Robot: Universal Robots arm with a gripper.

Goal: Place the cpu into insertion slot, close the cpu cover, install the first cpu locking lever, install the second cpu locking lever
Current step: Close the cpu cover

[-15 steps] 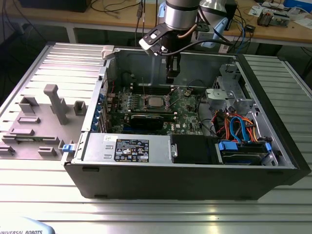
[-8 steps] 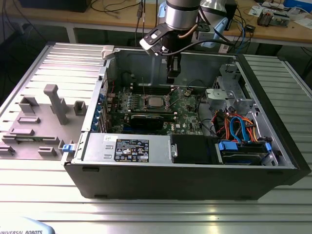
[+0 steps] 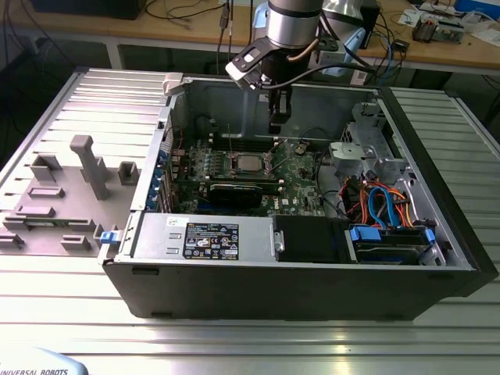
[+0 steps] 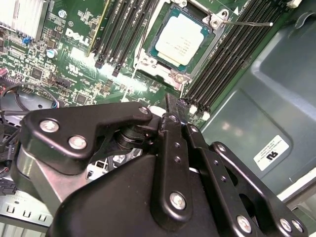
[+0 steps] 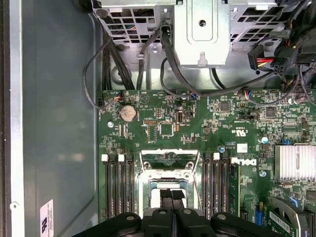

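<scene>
In the exterior view an open computer case (image 3: 273,289) lies on a ribbed metal table (image 3: 234,344), nearer the table's edge on the exterior view's right. A green circuit board (image 3: 301,187) covers the case floor; the cpu (image 3: 250,162) sits silver top up in the insertion slot (image 3: 234,166) near the middle of the board. The gripper (image 3: 276,129) hangs over the board's far edge, just beside the slot and apart from the cpu; its fingers look drawn together with nothing between them. A power supply (image 3: 203,234) runs along the case's near edge; grey fixtures (image 3: 86,164) stand by the table's edge on the exterior view's left.

In the second wrist view the cpu (image 4: 180,39) lies flat in the slot; the cpu cover (image 4: 148,47) appears to lie down around it as a silver frame. A thin locking lever (image 4: 247,23) sticks out from one corner of the slot across the black memory slots (image 4: 227,54). The gripper (image 4: 177,116) is near the slot but clear of it, closed and empty.

In the first wrist view the gripper (image 5: 173,197) is over the slot; its fingers (image 5: 167,200) lie side by side with only a hairline between them, holding nothing. Memory slots flank the slot on both sides; a coin cell (image 5: 128,112) and a finned heatsink (image 5: 295,163) sit on the board; a metal cage (image 5: 202,29) with black cables stands past the board's edge.
</scene>
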